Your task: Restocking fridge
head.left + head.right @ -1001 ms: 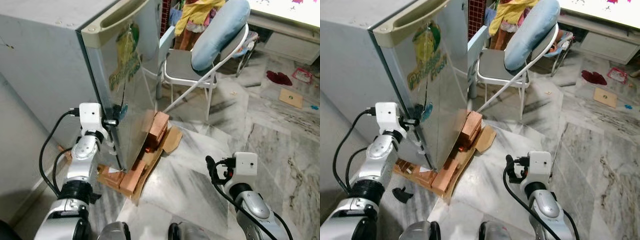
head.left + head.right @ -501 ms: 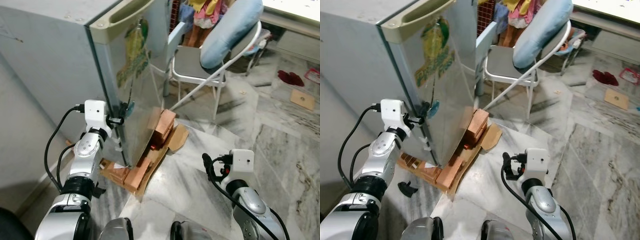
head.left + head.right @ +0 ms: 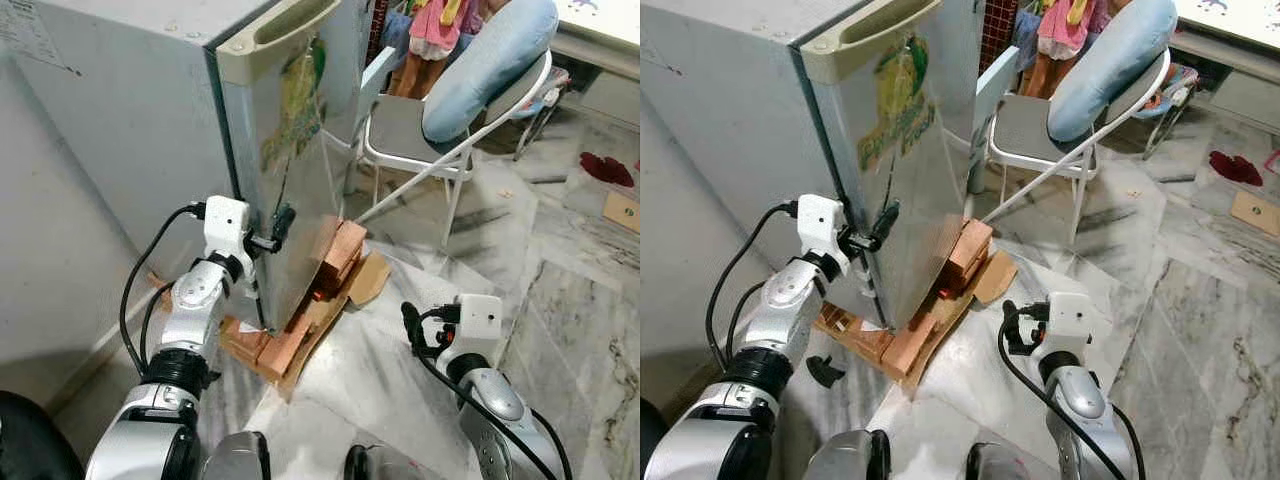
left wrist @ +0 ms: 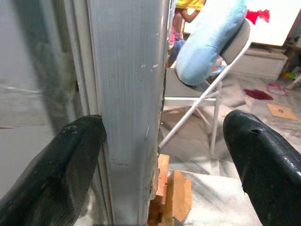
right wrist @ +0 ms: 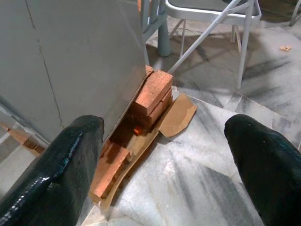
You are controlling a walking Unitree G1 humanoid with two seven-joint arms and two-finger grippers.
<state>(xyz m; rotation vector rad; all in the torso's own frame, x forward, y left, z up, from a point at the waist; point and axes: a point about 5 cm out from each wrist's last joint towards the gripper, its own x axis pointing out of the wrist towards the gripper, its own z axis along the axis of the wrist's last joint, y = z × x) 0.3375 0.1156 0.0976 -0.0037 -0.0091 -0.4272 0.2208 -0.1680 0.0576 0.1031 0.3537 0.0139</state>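
Left wrist view shows the left hand [image 4: 155,160] spread wide, its fingers [image 4: 56,174] straddling the edge of the fridge [image 3: 160,130] door, apparently to pull it open. The fridge sits raised on bricks [image 3: 335,262]. The right hand [image 5: 164,155] hangs open, empty, above the floor. Since earlier, the left hand has shifted from beside the door edge to around it.

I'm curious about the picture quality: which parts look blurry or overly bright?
Left wrist view: the near fingers are soft, and the fridge door edge looks sharper. Left eye view: a white surface looks bright in the top right corner. Right wrist view: the bricks are crisp.
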